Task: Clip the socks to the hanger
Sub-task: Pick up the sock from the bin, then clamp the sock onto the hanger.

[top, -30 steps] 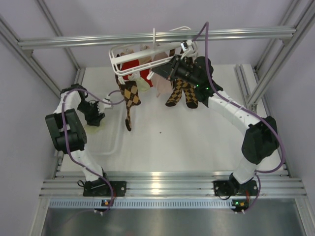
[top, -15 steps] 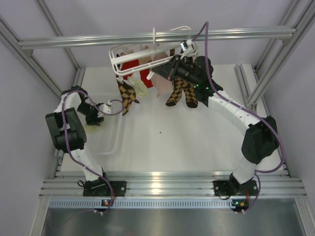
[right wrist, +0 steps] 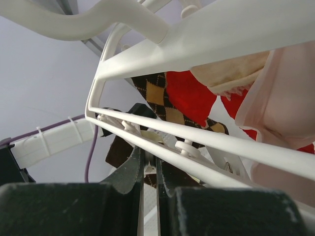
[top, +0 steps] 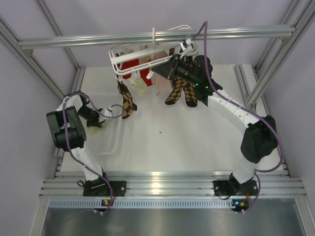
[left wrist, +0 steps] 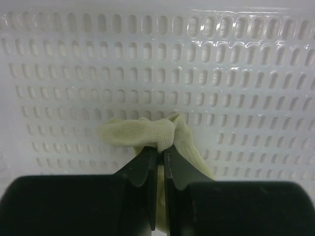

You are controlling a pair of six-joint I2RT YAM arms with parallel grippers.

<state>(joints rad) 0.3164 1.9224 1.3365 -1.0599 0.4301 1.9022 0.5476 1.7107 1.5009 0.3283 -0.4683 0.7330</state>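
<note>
My left gripper (left wrist: 160, 149) is shut on a bunched fold of a pale cream-yellow sock (left wrist: 133, 132), which lies on the perforated floor of a white basket (left wrist: 236, 73). From above, this gripper (top: 100, 119) sits low inside the basket at the left. Another cream sock (top: 140, 87) hangs from the white hanger (top: 129, 50), which is hooked over the overhead bar. My right gripper (right wrist: 149, 157) is shut on a white part under the hanger's lower rail (right wrist: 206, 142). Seen from above, the right gripper (top: 166, 72) is up at the hanger, near the middle.
Brown argyle socks (top: 129, 99) (top: 181, 92), a red sock (top: 132, 66) and a pink sock (top: 160, 84) hang from the hanger's clips. The basket's rim (top: 117, 140) lies along the left side. Aluminium frame posts (top: 44, 64) stand on both sides.
My left gripper went down towards the basket floor and closed on the cream sock. The left argyle sock swung back under the hanger. The right arm stayed in place.
</note>
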